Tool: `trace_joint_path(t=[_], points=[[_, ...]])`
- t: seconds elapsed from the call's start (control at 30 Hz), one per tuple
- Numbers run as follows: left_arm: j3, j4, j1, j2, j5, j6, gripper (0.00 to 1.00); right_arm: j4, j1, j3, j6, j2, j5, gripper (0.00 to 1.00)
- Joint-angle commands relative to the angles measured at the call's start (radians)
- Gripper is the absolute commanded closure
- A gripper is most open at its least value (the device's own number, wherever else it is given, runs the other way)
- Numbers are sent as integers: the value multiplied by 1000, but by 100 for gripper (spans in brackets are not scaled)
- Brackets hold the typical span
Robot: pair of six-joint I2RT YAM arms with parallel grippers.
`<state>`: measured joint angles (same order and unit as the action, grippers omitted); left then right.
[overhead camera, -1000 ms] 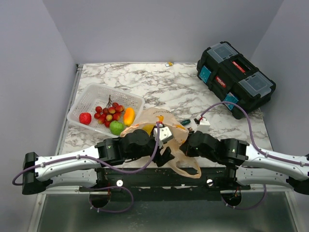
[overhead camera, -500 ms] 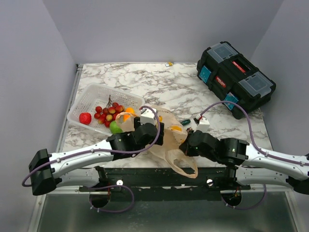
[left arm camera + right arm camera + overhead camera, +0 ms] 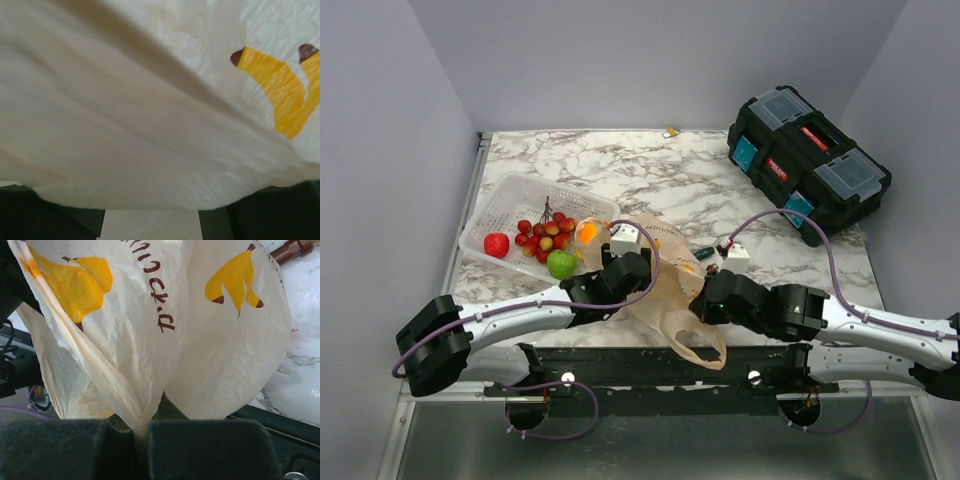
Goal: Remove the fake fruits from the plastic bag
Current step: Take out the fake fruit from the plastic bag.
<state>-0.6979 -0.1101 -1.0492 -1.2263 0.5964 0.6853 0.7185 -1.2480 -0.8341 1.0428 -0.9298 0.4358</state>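
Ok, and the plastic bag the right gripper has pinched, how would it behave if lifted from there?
Probably floppy: the plastic bag collapses into creases where the right gripper pinches it. Likely very light, since the film looks thin and translucent. It may slip, as only a narrow gather of glossy film sits between the fingers.

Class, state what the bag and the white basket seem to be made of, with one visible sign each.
Bag: thin plastic film, likely; it crinkles and light passes through. Basket: probably rigid moulded plastic, white; a regular mesh of holes.
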Motion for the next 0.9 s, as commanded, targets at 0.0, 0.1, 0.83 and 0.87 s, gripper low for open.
trace_joint_path(t=[0.0, 0.1, 0.83, 0.87], points=[[78, 175, -11, 29, 23, -52, 39, -11, 2, -50, -58, -38, -30, 99], [160, 254, -26, 96, 9, -65, 37, -91, 1, -43, -187, -81, -126, 99], [125, 419, 40, -131, 103, -159, 26, -295, -10, 75, -332, -74, -447, 99], [109, 410, 41, -148, 111, -151, 19, -297, -9, 76, -332, -72, -447, 99]])
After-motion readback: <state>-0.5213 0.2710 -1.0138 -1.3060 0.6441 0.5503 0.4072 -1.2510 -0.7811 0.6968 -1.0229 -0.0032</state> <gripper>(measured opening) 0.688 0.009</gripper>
